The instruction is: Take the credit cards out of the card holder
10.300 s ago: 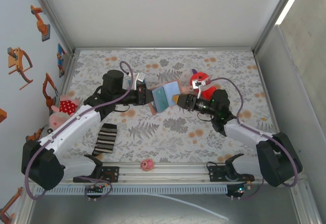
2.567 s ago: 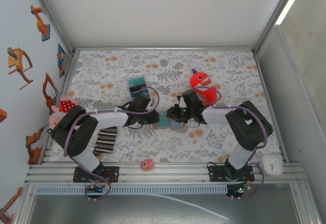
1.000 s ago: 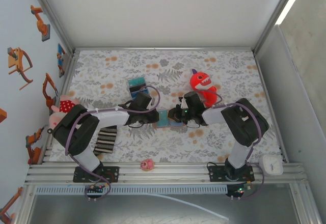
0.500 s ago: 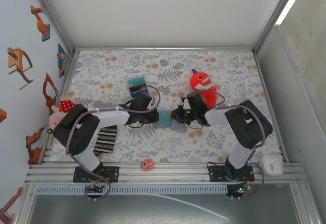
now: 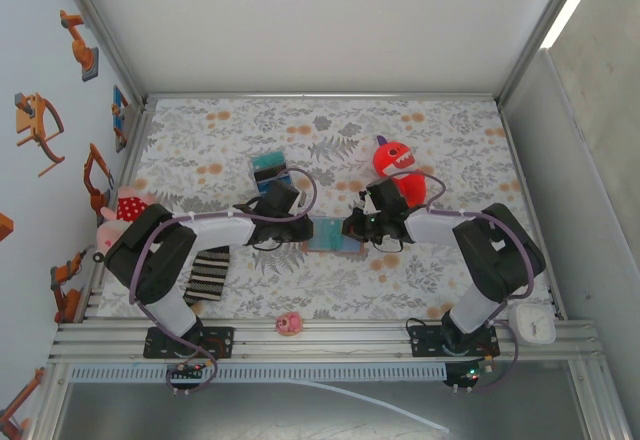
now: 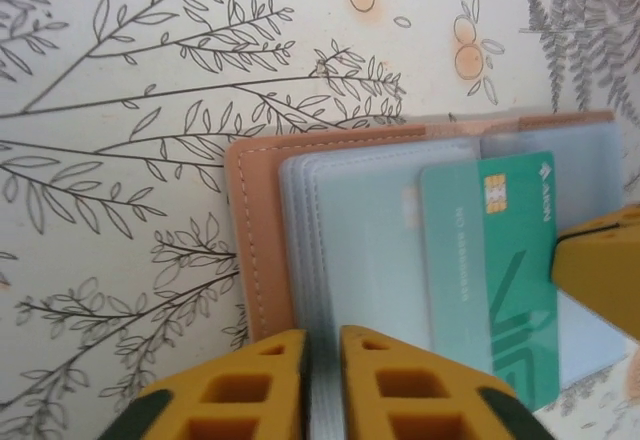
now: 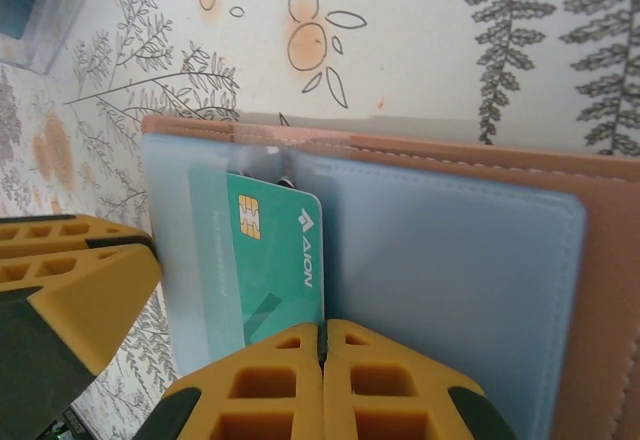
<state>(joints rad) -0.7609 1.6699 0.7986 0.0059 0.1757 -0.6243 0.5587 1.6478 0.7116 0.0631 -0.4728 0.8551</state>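
Tan-brown leather forms the outer cover of the card holder, which lies opened flat on the floral-printed worktop, roughly midway between the two arms and a little nearer the front edge than the back. A line of pale stitching runs along the leather border. Inside, a stack of clear, blue-tinted plastic sleeves fans out over blue inner faces. One green card sits slanted among the sleeves, partly pushed out of its pocket. It carries a gold chip and white lettering that reads AION.

From the left wrist view, the left jaws show yellow fingers set almost together at the holder's near edge. A thin slit stays between them, and the pale sleeve edges run into it. Whether they press on the plastic cannot be told.

From the right wrist view, the right jaws are closed tight, fingertip against fingertip, at the opposite edge. The green card's lower corner meets the seam between them, but a grip on it cannot be confirmed.

Just behind the right arm sits a red plush toy.
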